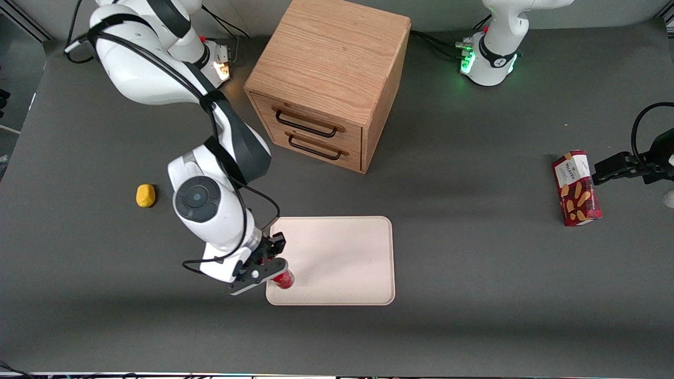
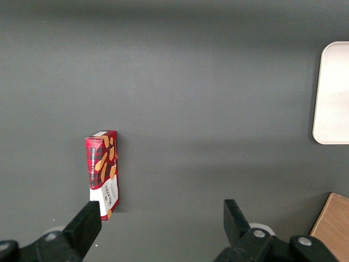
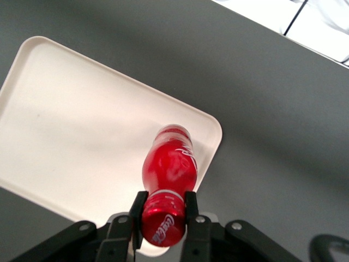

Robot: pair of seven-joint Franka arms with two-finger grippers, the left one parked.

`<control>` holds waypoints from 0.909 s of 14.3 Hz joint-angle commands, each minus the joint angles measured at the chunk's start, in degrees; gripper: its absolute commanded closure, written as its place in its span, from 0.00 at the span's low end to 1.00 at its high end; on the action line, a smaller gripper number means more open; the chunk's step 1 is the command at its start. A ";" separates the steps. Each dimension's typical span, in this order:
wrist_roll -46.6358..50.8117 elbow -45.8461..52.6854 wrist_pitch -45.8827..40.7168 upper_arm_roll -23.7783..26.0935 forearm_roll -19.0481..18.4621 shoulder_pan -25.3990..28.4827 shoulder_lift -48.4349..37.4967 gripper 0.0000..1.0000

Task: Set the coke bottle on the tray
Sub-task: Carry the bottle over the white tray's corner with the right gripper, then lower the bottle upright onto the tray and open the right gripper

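Note:
My right gripper [image 1: 273, 263] is shut on the red cap of the coke bottle [image 3: 168, 166], which hangs from it over the corner of the tray nearest the front camera at the working arm's end. In the front view only a bit of the coke bottle [image 1: 284, 279] shows below the fingers, at the tray's edge. Both fingers [image 3: 190, 206] press the cap from its two sides. The pale cream tray [image 1: 342, 258] lies flat on the grey table, in front of the cabinet. Whether the bottle's base touches the tray I cannot tell.
A wooden two-drawer cabinet [image 1: 329, 84] stands farther from the front camera than the tray. A small yellow object [image 1: 146, 195] lies toward the working arm's end. A red biscuit box [image 1: 576, 188] lies toward the parked arm's end of the table.

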 commanded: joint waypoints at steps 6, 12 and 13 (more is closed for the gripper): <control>3.66 1.64 1.11 0.27 -3.32 0.27 3.02 0.98; 5.68 0.41 1.11 0.27 -3.33 0.01 3.01 0.40; 6.73 0.41 1.11 0.18 -3.41 0.09 2.93 0.00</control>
